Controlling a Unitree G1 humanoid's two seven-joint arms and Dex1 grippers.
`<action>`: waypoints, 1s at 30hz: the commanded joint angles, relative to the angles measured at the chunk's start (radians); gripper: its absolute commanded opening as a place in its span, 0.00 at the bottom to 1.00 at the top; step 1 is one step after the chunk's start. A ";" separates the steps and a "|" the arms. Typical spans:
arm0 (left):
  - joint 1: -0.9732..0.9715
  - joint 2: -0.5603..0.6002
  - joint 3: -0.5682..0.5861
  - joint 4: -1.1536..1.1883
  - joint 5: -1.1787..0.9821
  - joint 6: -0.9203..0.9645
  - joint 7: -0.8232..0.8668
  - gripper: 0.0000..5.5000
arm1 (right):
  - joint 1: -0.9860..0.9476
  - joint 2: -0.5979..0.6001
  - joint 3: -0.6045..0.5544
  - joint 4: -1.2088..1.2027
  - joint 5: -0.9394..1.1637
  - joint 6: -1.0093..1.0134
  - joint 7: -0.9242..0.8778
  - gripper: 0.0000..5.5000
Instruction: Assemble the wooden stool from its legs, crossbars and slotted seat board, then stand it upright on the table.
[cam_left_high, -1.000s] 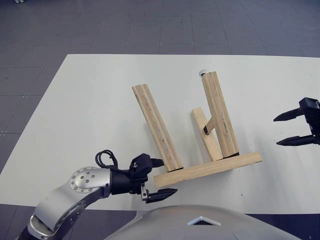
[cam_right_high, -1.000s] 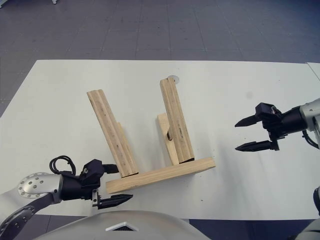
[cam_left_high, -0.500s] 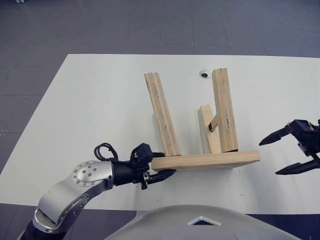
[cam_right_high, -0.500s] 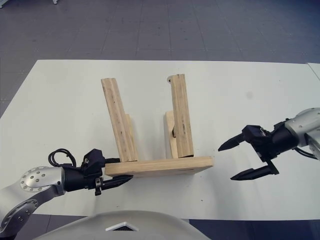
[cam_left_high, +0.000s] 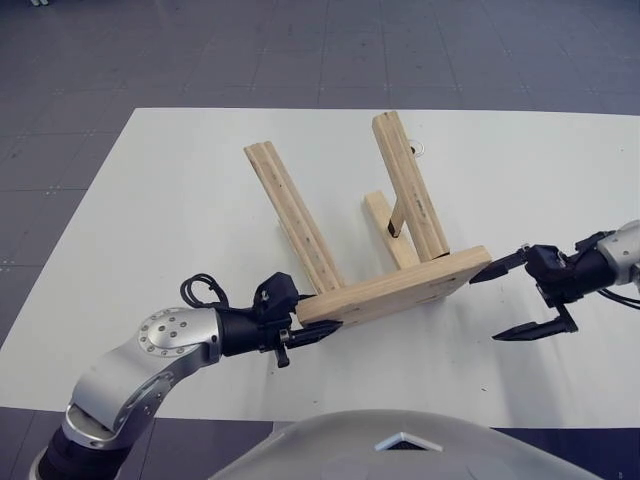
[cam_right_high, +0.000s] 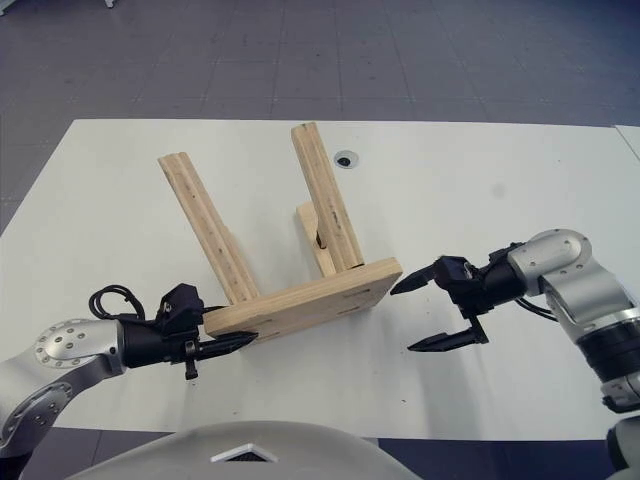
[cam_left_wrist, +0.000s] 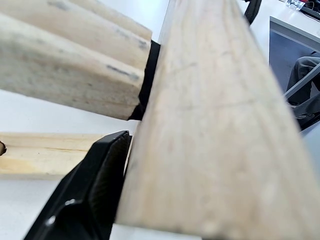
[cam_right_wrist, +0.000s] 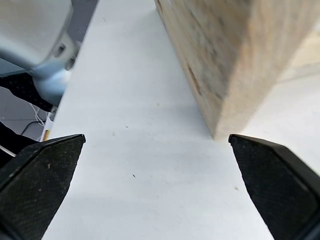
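Stool (cam_left_high: 410, 195) lay on side on table (cam_left_high: 160, 200), legs pointing away; left gripper (cam_left_high: 303, 335) clamped on seat board (cam_left_high: 400, 292) left end; right gripper (cam_right_high: 402, 320) fingers apart at right end; step likely uprighting; next: right grasp, joint tilt.

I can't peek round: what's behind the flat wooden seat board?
Two grooved wooden legs and a short wooden crossbar stretch away over the white table. Their ends in the seat board are hidden.
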 joint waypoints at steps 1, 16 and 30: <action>-0.013 0.017 0.001 0.013 -0.010 -0.002 -0.032 0.33 | -0.102 0.083 -0.031 0.077 -0.088 -0.023 0.029 0.96; -0.050 0.018 0.004 0.035 -0.017 0.000 -0.057 0.33 | -0.041 0.216 -0.109 -0.067 -0.119 0.094 -0.011 0.62; -0.139 0.011 0.078 0.119 -0.054 0.007 -0.080 0.32 | -0.062 0.230 -0.235 -0.215 0.011 0.397 0.005 0.32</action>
